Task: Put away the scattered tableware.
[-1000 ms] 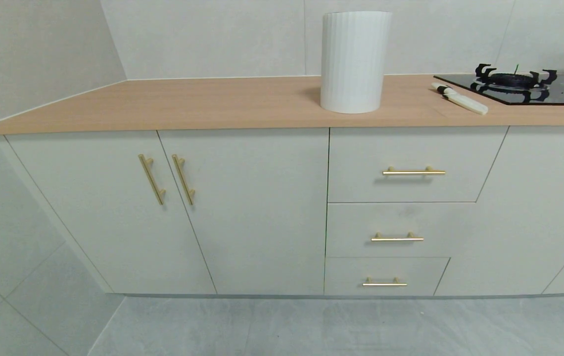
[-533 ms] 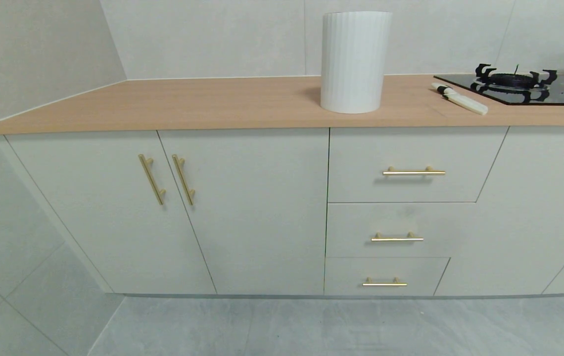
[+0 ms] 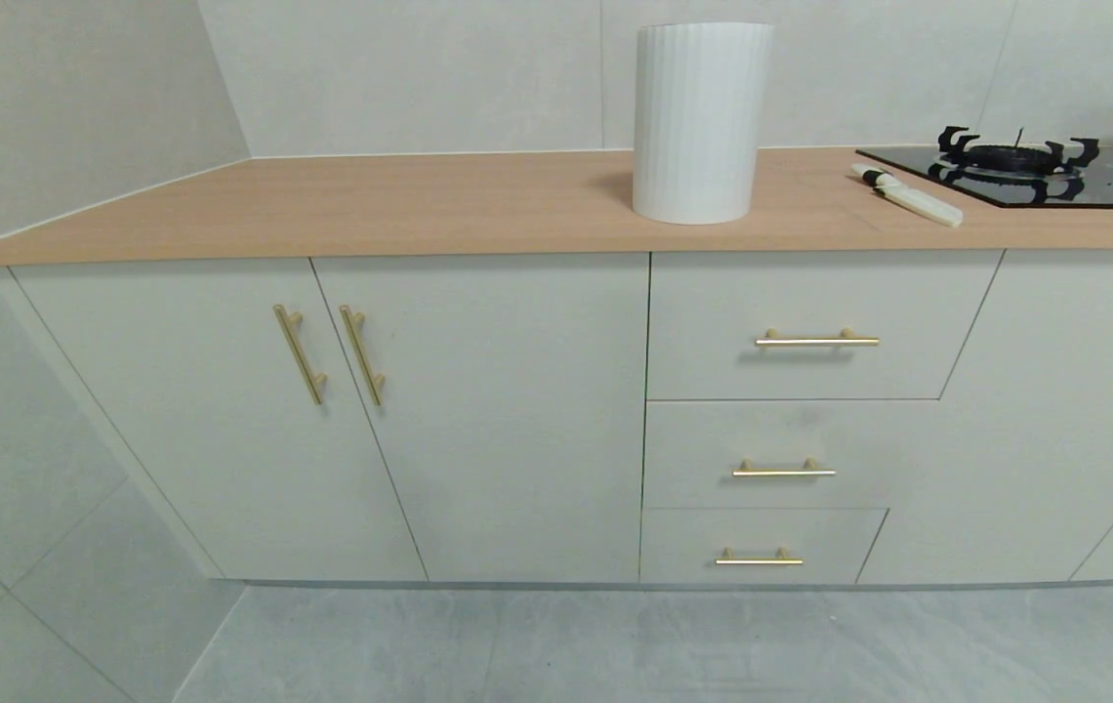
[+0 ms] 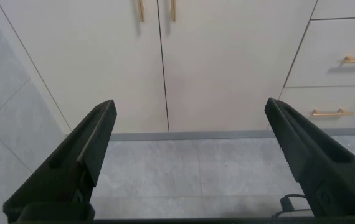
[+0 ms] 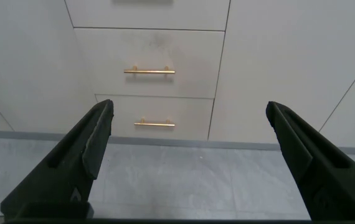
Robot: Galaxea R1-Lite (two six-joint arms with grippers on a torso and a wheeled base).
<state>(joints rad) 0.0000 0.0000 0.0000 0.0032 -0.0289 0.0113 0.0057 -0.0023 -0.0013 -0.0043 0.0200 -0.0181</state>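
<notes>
I see a wooden counter (image 3: pixel 371 205): white canister (image 3: pixel 698 122) near its front edge, knife (image 3: pixel 908 195) by the stove (image 3: pixel 1025 176); left gripper (image 4: pixel 190 106) and right gripper (image 5: pixel 190 104) spread.

A long light-wood countertop (image 3: pixel 371 205) runs along pale grey tiled walls (image 3: pixel 400 68). Beneath the countertop stand two matte off-white cabinet doors (image 3: pixel 478 420) with upright brass bar handles (image 3: pixel 361 353). Beside them are three stacked off-white drawers (image 3: pixel 693 439) with level brass pulls (image 3: pixel 816 340). Lower down lies a grey stone-look tile floor (image 3: pixel 615 644). A black glass gas hob (image 3: pixel 1035 176) is set into the countertop's right end.
</notes>
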